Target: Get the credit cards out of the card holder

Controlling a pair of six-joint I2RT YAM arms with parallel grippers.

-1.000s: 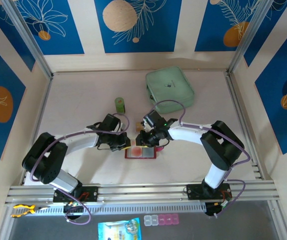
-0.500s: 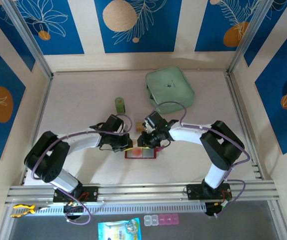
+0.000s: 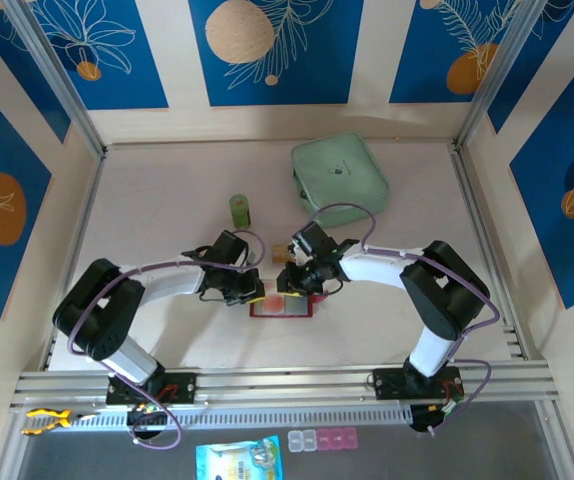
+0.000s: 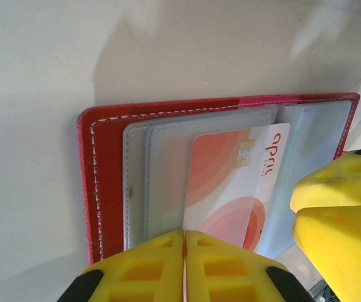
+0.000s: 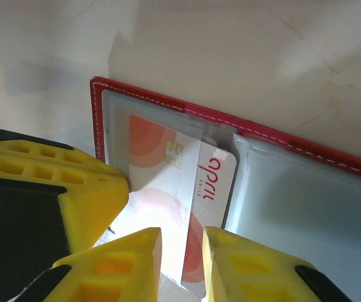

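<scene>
Pale tabletop [image 3: 167, 180] holds the red card holder [image 3: 282, 307], blue-patterned walls [image 3: 267, 50] around.

a mint-green zip pouch [image 3: 339, 178] lies flat at the far side of the pale table [image 3: 167, 190]. a small green cylinder [image 3: 240, 209] stands upright to its left, not touching it. blue wall panels [image 3: 267, 50] with white leaves and orange discs surround the table. in front of the metal rail [image 3: 287, 385] lie a yellow item [image 3: 45, 420], a blue packet [image 3: 239, 460] and a row of small clear and pink boxes [image 3: 322, 439].

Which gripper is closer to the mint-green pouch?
Right. The right gripper is over the card holder, in front of the pouch; the left gripper is at the holder's left end, farther away.
</scene>
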